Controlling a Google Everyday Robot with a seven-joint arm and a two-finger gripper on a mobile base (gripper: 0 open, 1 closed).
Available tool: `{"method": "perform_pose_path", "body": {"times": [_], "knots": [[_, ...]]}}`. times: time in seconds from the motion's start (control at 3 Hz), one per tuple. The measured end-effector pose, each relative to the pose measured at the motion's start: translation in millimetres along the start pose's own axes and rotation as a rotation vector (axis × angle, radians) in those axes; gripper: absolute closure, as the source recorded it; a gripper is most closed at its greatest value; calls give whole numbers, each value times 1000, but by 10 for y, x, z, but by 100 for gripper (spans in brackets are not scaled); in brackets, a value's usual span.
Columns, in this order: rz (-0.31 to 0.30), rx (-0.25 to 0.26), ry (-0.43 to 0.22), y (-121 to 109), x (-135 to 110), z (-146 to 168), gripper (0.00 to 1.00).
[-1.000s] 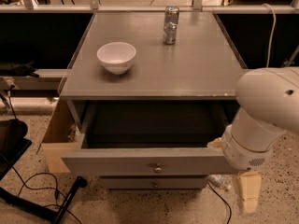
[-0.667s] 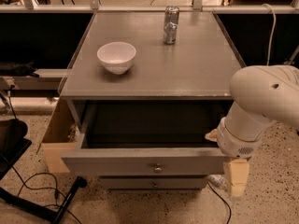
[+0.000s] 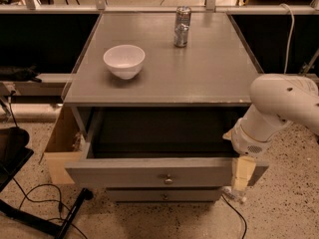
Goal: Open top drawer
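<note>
The top drawer [image 3: 149, 171] is pulled well out of the grey cabinet. Its wide grey front faces me with a small round brass knob [image 3: 168, 179] at its centre, and its deep box looks dark inside. My gripper [image 3: 242, 176] hangs from the white arm [image 3: 279, 108] at the right end of the drawer front, away from the knob. Its pale, cream-coloured fingers [image 3: 242, 171] point downward over the front's right corner.
A white bowl [image 3: 124, 60] and a silver can [image 3: 182, 26] stand on the cabinet top [image 3: 199, 68]. A narrower drawer front [image 3: 162, 195] sits below. An open cardboard box stands at the left. Cables [image 3: 35, 203] and a black stand lie on the speckled floor.
The arm and gripper have shifted left and slightly down, closer to the drawer's right end. The drawer stays pulled out as before.
</note>
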State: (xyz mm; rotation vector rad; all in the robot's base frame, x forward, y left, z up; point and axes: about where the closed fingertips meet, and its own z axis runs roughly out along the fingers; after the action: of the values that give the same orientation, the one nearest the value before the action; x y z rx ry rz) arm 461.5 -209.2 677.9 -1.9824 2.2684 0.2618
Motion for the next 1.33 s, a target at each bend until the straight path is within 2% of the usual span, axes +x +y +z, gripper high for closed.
{"method": "perform_pose_path", "body": {"times": [0.33,0.67,1.0,1.33], "knots": [[0,0,0,2,0,1,0],[-10,-68,-13,305,23,205,19],[-40,-145,-23,732,26,266,50],[-48,-154,-21,779,26,229,73]]}}
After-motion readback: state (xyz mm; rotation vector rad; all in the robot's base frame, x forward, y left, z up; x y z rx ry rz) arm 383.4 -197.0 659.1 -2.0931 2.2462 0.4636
